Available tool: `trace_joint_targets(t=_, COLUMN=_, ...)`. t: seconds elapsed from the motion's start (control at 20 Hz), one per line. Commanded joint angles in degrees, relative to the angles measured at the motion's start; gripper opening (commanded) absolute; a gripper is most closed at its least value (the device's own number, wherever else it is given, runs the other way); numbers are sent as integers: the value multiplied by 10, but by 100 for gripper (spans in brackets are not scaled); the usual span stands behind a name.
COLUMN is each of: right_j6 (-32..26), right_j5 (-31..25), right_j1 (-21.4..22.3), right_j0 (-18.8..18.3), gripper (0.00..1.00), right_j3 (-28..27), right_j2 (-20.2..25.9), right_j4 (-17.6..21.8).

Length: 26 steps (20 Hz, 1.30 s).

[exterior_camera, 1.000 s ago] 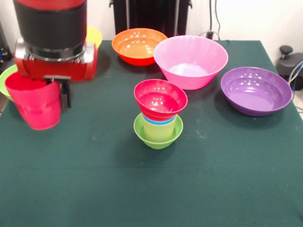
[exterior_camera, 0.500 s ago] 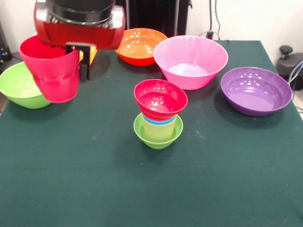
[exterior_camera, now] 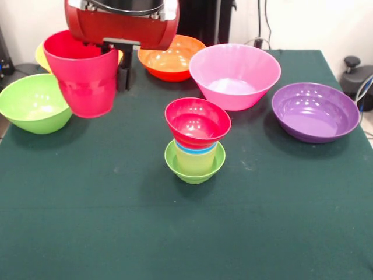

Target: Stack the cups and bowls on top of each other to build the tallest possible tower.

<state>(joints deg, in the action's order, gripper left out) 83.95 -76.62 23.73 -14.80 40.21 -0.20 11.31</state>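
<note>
My gripper [exterior_camera: 114, 69] hangs above the table at the picture's upper left, shut on the rim of the red cup [exterior_camera: 83, 79]. One black finger [exterior_camera: 122, 74] shows outside the cup's wall. The cup is off the table, upright with a slight tilt. At the middle stands the tower: a small lime-green bowl [exterior_camera: 194, 170] as base, a pale yellow cup [exterior_camera: 195, 158] and a blue rim [exterior_camera: 194, 149] in it, and a small red bowl [exterior_camera: 197, 121] on top. The held cup is left of the tower and higher than it.
Loose bowls ring the back of the table: large green [exterior_camera: 32, 104] at the left, a sliver of yellow [exterior_camera: 41, 56] behind the held cup, orange [exterior_camera: 170, 56], large pink [exterior_camera: 234, 73] and wide purple [exterior_camera: 315, 111] at the right. Green cloth [exterior_camera: 186, 233] covers the table.
The gripper has carried the red cup upward and to the right, from beside the green bowl towards the tower. The green bowl now shows more fully. The tower has not moved.
</note>
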Motion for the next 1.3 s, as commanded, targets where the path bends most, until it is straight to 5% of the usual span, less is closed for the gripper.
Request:
trace_joint_targets(t=0.05, right_j6=131, right_j5=-2, right_j1=1, right_j0=26, gripper=0, right_j3=42, right_j2=5, right_j4=-8)
trace_joint_targets(t=0.85, right_j6=167, right_j5=67, right_j1=27, right_j0=46, gripper=0, right_j3=108, right_j2=-1, right_j4=-44)
trace_joint_targets(t=1.3, right_j6=183, right_j5=56, right_j1=20, right_j0=67, gripper=0, right_j3=81, right_j2=6, right_j4=-71)
